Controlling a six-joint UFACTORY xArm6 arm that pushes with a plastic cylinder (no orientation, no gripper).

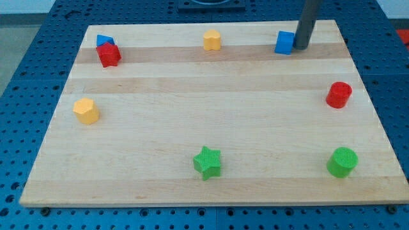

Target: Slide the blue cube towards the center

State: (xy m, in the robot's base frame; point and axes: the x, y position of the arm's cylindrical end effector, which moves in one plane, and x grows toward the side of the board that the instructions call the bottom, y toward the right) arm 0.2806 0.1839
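Note:
The blue cube [285, 43] sits near the top edge of the wooden board [211, 121], right of the middle. My tip [300, 47] is on the board right beside the cube's right side, touching it or nearly so. The dark rod rises from there out of the view's top.
A yellow block [212, 40] lies at the top middle. A red block [109, 55] touches a second blue block [104, 41] at the top left. A yellow block [85, 110] lies at left, a red cylinder [339, 95] at right, a green star [207, 162] and a green cylinder [342, 161] near the bottom.

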